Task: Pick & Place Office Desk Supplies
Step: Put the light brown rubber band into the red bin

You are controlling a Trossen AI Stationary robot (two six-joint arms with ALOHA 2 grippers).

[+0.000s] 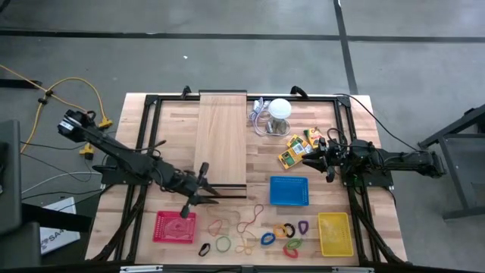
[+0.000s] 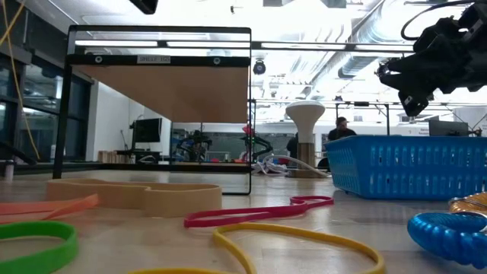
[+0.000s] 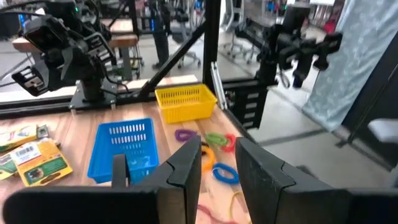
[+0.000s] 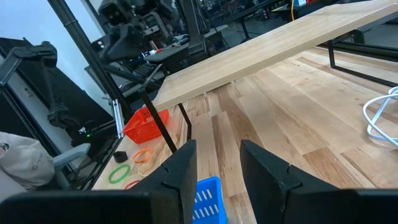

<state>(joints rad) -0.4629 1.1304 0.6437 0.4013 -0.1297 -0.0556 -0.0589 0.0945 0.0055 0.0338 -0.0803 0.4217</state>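
The office desk supplies lie along the near edge: tan point(image 1: 246, 221), green point(image 1: 223, 243) and black point(image 1: 204, 249) rubber bands, and blue point(image 1: 267, 239), orange point(image 1: 282, 230) and purple point(image 1: 303, 227) coiled wristbands. Yellow-orange packs point(image 1: 292, 152) lie at the far right. My left gripper point(image 1: 214, 193) stands open above the table by the board's near end, over none of the supplies; its wrist view shows nothing between the fingers point(image 3: 186, 168). My right gripper point(image 1: 309, 158) hangs open beside the packs, apart from them, and is empty in its wrist view point(image 4: 217, 168).
A red basket point(image 1: 175, 226), a blue basket point(image 1: 289, 191) and a yellow basket point(image 1: 335, 233) stand near the front. A long wooden board point(image 1: 222, 140) sits raised on a black frame mid-table. A white ball-like object point(image 1: 280, 108) with a grey cable is at the back.
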